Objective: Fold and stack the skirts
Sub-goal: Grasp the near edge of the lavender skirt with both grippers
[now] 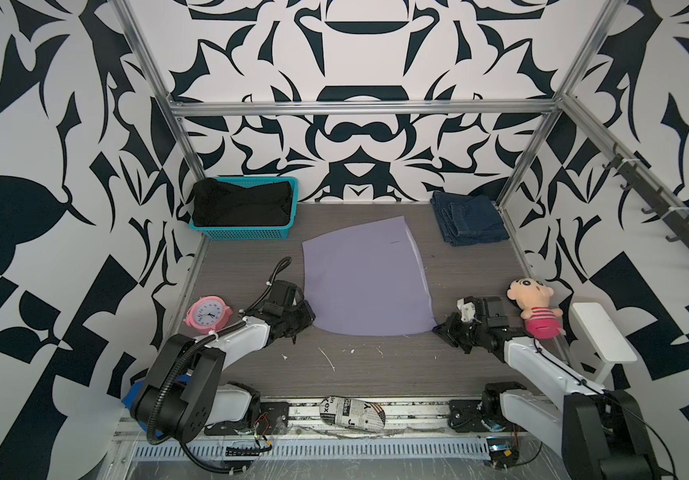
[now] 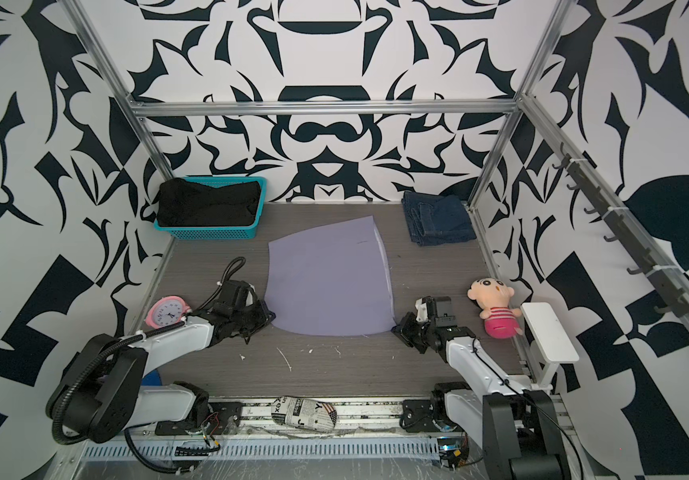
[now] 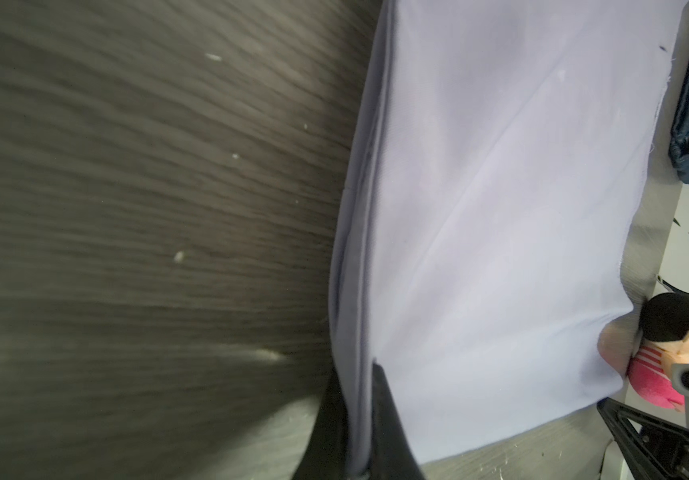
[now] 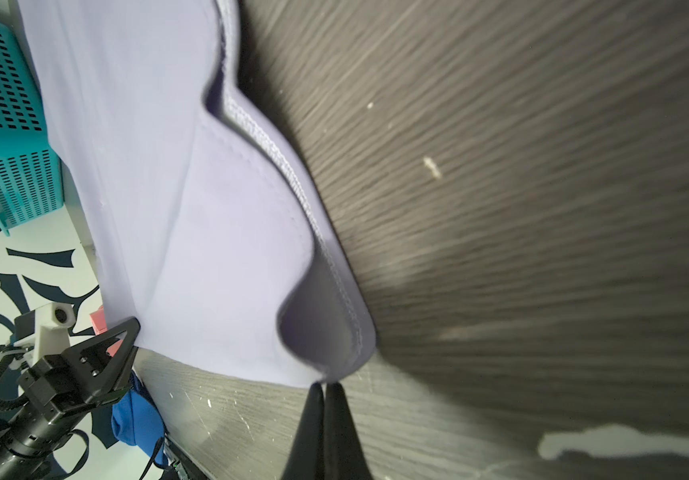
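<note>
Lavender skirt (image 1: 365, 278): near corners hidden
Left gripper (image 3: 357, 386): clamps its hem
Right gripper (image 4: 325, 388): closed at corner, hold unclear

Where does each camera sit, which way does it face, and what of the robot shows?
Top views: high over the near edge, looking down at the table and lavender skirt; left hand and right hand hold its near corners.
Left wrist: behind the left hand, facing across the skirt toward the plush doll; it pinches the skirt's edge.
Right wrist: behind the right hand, facing toward the teal basket; it pinches a corner.
Shared: both wrist views show the skirt and the opposite hand.
</note>
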Tool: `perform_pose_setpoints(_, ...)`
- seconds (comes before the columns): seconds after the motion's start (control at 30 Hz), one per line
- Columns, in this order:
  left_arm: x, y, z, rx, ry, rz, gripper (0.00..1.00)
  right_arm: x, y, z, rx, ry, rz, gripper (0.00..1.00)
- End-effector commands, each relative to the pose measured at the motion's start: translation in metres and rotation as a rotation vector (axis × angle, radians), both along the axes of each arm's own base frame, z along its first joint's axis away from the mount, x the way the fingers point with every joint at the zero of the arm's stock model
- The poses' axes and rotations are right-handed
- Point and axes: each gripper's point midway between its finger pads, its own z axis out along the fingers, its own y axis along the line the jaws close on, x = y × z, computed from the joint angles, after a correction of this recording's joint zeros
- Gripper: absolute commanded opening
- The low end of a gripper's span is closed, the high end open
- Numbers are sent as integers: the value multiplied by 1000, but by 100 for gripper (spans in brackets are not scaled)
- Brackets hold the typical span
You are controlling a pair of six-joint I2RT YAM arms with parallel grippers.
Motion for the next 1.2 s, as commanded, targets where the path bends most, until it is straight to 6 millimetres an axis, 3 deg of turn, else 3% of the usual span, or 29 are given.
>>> perform_pose_setpoints(0.0,-10,7,-3,22,25,11,0,2,2,18,6,-48,29,0)
perform_pose_setpoints(0.23,-20,6,6,-9,13,2,0,-23,2,38,-1,-66,52,0)
perform_pose_setpoints(0.4,-28,4,19,-43,-5,-10,0,-23,3,61,26,-123,32,0)
perform_pose_setpoints(0.47,-29,6,24,-38,-19,-12,0,-28,3,53,23,-78,31,3)
perform_pose_setpoints(0.5,-30,7,25,-35,-23,-11,0,-32,1,44,7,-44,29,15)
perform_pose_setpoints(0.53,-31,8,24,-31,-21,-8,0,-36,0,35,-4,-18,33,39)
perform_pose_setpoints(0.7,-33,9,19,-25,-12,-8,0,-37,-2,22,-17,-1,27,43)
perform_pose_setpoints(0.87,-32,9,14,-23,-5,-6,0,-37,9,6,40,58,68,40)
perform_pose_setpoints(1.17,-32,6,12,-31,3,-17,0,-23,11,-11,36,65,33,45)
